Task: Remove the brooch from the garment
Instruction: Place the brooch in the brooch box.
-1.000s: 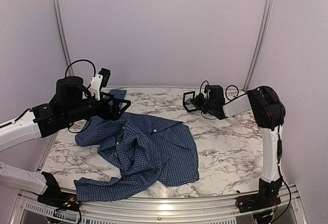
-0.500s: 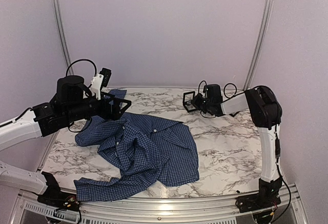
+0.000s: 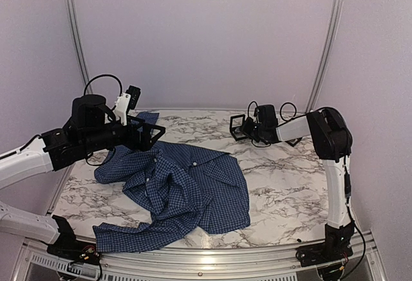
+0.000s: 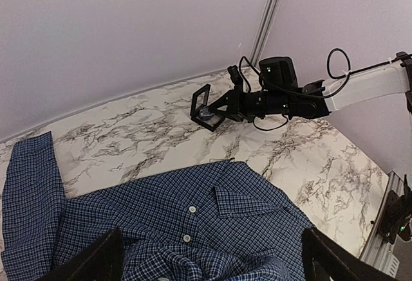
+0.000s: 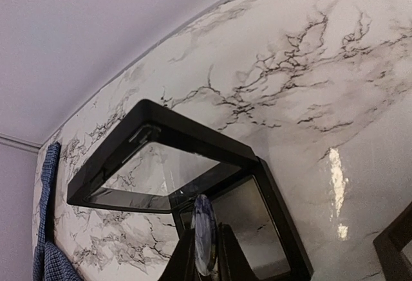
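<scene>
Left gripper (image 4: pixel 212 265) hung wide open over shirt (image 4: pixel 244 223); right gripper (image 5: pixel 205 249) pinched a small disc, probably the brooch (image 5: pixel 203 226) — at open black frame box (image 5: pixel 199 133).

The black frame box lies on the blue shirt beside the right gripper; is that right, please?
No: the left wrist view shows the black frame box on the marble table, apart from the blue shirt; it is beside the right gripper.
</scene>
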Controlling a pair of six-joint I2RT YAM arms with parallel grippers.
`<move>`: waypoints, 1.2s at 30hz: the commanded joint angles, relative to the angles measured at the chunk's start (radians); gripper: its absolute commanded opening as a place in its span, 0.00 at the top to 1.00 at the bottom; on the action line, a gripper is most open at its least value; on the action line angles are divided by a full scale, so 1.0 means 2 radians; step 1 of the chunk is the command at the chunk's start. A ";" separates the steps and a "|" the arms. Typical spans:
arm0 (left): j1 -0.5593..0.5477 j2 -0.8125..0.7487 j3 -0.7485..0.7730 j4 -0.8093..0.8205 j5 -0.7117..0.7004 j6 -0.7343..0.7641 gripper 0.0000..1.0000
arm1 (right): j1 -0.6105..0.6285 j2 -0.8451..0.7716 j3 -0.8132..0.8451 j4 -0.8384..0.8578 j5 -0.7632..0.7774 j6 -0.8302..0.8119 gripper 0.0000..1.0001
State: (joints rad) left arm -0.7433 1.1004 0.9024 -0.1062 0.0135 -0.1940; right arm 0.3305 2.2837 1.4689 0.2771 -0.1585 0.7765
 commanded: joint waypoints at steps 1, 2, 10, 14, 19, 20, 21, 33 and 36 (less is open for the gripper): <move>0.004 0.005 0.012 -0.002 0.012 0.006 0.01 | -0.004 0.003 0.022 -0.031 0.014 -0.010 0.85; 0.004 0.005 0.012 -0.001 0.014 0.006 0.01 | -0.004 0.002 0.024 -0.033 0.014 -0.010 0.83; 0.005 0.004 0.011 0.001 0.017 0.005 0.01 | -0.004 -0.006 0.026 -0.044 0.014 -0.011 0.78; 0.005 0.005 0.010 0.002 0.020 0.003 0.01 | -0.004 -0.010 0.026 -0.046 0.013 -0.012 0.78; 0.006 0.004 0.010 0.003 0.021 0.002 0.01 | -0.004 -0.016 0.020 -0.047 0.010 -0.012 0.77; 0.006 0.004 0.010 0.004 0.022 0.001 0.01 | -0.004 -0.018 0.018 -0.047 0.010 -0.012 0.77; 0.006 0.004 0.010 0.005 0.023 0.000 0.01 | -0.004 -0.020 0.018 -0.048 0.009 -0.013 0.76; 0.007 0.006 0.007 0.011 0.032 -0.015 0.01 | -0.003 -0.048 -0.005 -0.046 0.006 -0.015 0.72; 0.008 0.007 0.006 0.015 0.032 -0.023 0.01 | -0.001 -0.054 -0.014 -0.042 0.002 -0.012 0.71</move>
State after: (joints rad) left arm -0.7364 1.1011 0.9024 -0.1032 0.0639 -0.2142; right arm 0.3286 2.2230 1.4612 0.2005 -0.1478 0.7570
